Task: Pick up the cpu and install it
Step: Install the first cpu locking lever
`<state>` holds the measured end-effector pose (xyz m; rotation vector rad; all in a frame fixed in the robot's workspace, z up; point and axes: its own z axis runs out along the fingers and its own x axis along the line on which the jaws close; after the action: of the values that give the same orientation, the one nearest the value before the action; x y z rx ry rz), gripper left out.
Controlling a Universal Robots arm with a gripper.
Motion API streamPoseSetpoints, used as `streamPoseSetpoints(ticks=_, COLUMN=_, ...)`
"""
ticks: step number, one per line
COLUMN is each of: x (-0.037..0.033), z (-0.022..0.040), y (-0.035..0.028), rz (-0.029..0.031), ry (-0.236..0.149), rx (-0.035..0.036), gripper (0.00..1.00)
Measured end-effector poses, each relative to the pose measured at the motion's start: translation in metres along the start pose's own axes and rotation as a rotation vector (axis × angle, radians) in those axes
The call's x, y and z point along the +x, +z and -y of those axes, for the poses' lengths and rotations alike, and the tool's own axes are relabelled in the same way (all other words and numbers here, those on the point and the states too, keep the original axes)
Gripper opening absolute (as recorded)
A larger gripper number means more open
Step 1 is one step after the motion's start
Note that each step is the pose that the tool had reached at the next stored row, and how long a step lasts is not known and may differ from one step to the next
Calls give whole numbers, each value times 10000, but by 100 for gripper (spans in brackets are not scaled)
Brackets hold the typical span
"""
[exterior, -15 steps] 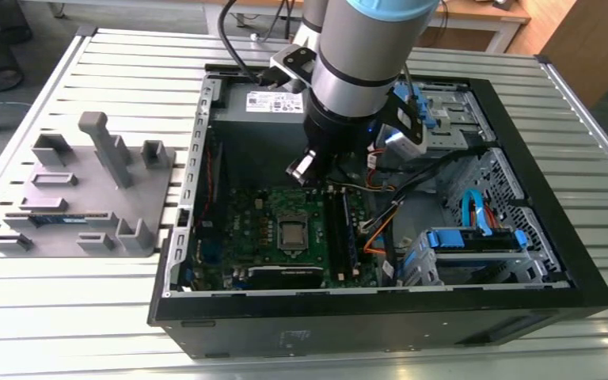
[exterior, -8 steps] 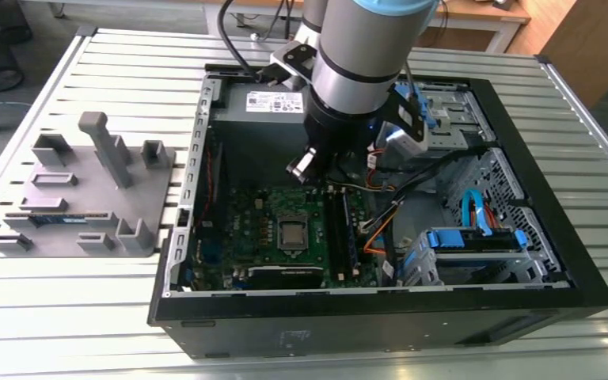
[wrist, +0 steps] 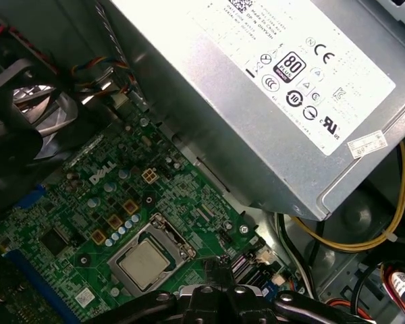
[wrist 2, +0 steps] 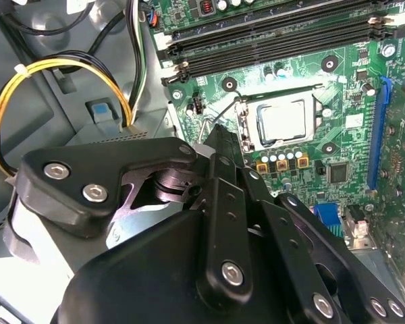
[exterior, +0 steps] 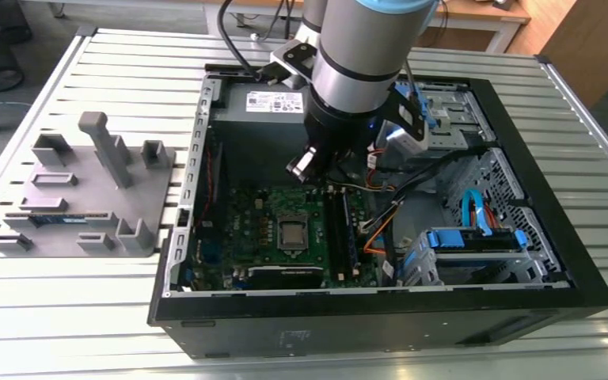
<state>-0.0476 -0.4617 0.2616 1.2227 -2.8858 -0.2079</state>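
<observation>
We see the small flat square silver-topped cpu [wrist 2: 283, 121] already lying in the green motherboard [wrist: 88, 202] socket, light, stiff, fragile, best held by edges, while our black gripper [wrist 2: 219, 145] above seems closed and empty.

open space above the cpu [wrist: 146, 264], power supply [wrist: 256, 101] close beside, cables [exterior: 383, 226] opposite
</observation>
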Motion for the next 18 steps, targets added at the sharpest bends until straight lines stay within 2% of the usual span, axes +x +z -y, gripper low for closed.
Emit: streamPoseSetpoints(ticks=18, x=-31, z=-35, y=7, rz=4, ry=12, rx=0, gripper=11)
